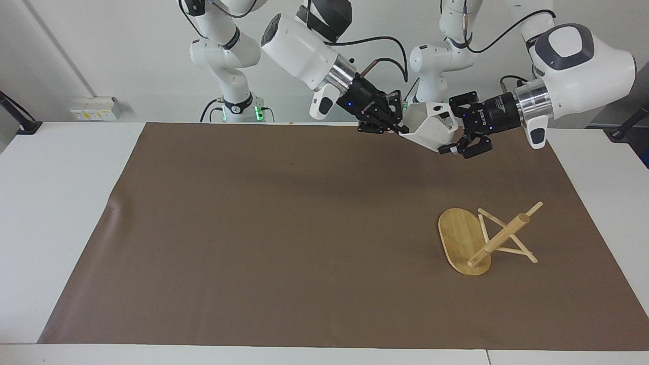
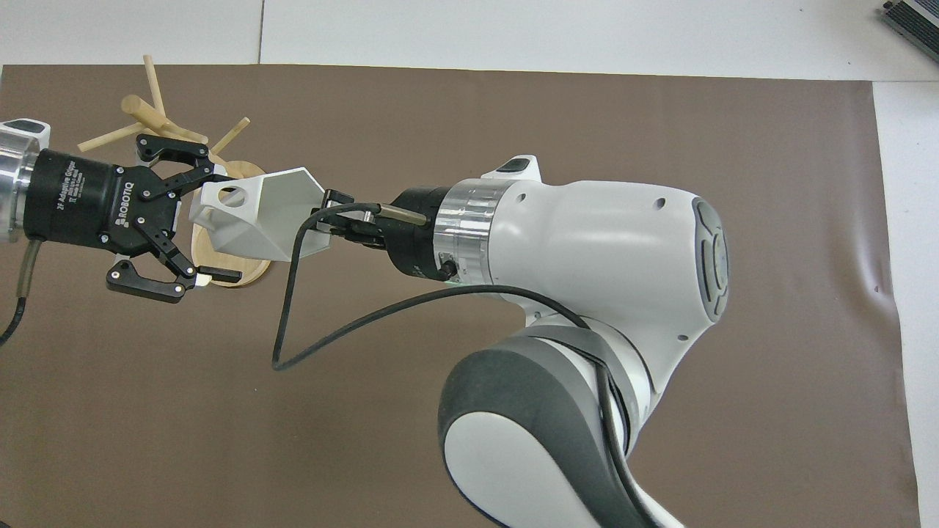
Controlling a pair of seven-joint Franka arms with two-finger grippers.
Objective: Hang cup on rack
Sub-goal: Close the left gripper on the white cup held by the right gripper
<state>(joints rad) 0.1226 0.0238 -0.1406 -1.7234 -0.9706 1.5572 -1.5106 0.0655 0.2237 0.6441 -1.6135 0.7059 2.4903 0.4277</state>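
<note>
The white faceted cup (image 1: 431, 129) (image 2: 257, 213) hangs in the air over the mat. My right gripper (image 1: 398, 129) (image 2: 326, 220) is shut on the cup's rim wall and holds it tilted. My left gripper (image 1: 451, 126) (image 2: 224, 226) is open and straddles the cup's handle end. One fingertip (image 2: 216, 176) lies against the handle with the round hole, while the other fingertip (image 2: 224, 276) stands apart from the cup. The bamboo rack (image 1: 499, 238) (image 2: 154, 117) stands upright on the mat toward the left arm's end, its oval base (image 1: 459, 238) lying flat.
A brown mat (image 1: 284, 243) covers most of the white table (image 1: 56, 203) and has a small crease (image 1: 114, 208) toward the right arm's end. The right arm's black cable (image 2: 293, 315) loops below its wrist. A dark object (image 2: 910, 18) sits at the table's corner.
</note>
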